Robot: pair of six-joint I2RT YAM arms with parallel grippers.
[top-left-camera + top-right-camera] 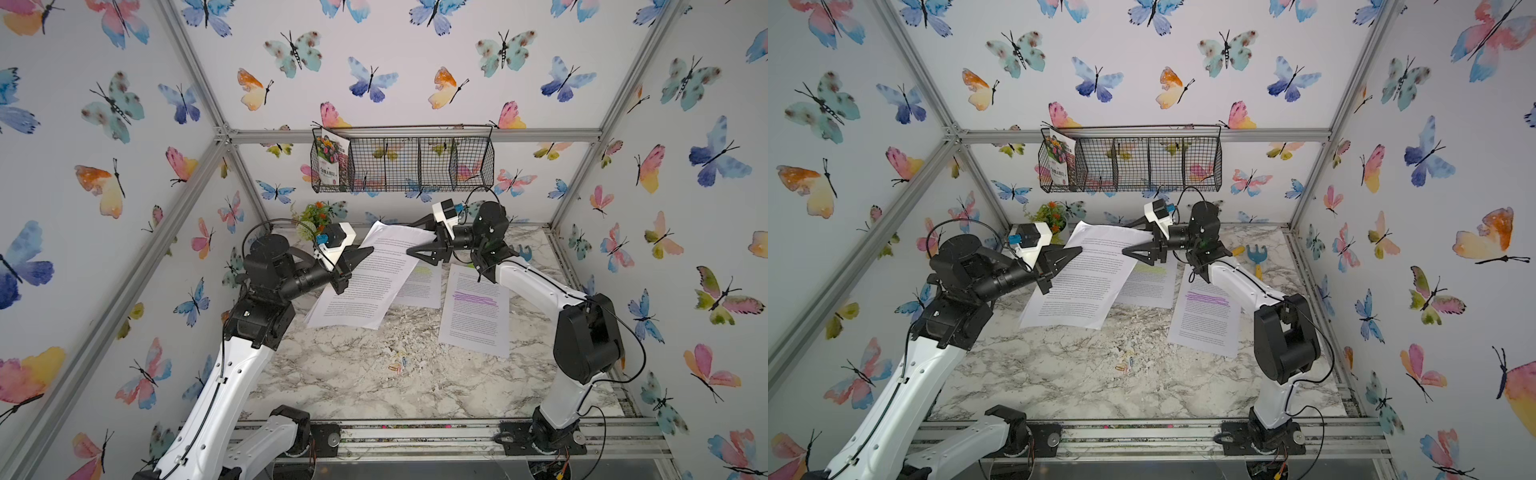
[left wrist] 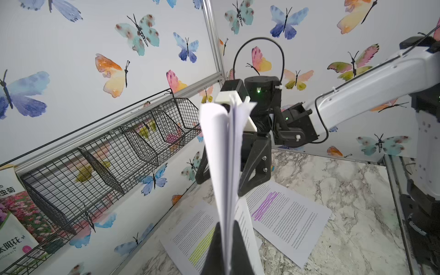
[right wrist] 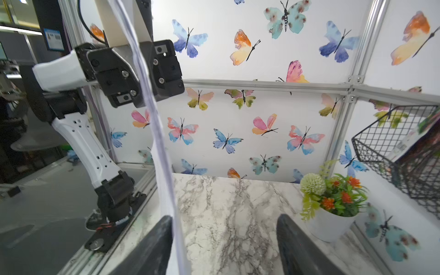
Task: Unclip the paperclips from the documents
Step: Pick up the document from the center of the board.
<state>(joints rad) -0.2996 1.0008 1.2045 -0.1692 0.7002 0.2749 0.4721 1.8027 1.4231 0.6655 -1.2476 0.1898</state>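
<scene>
One unhighlighted document (image 1: 374, 286) hangs at frame centre, clenched by the left gripper (image 1: 367, 251). The right gripper (image 1: 411, 239), fingers spread, straddles its far edge. Done well, those fingers would pinch only the wire and slide it off edgewise. No fastener on the sheaf is discernible; loose paperclips (image 1: 397, 365) dot the tabletop (image 1: 332, 386), lower centre.

The seed packet (image 2: 16, 214) in the wire basket (image 2: 107, 154), at 11 o'clock above the bench (image 1: 353, 386), reads "虫菊" higher up, "太阳花" lower down, and a cut-off "unflowers". The print on the documents (image 2: 285, 219) is too small to read.
</scene>
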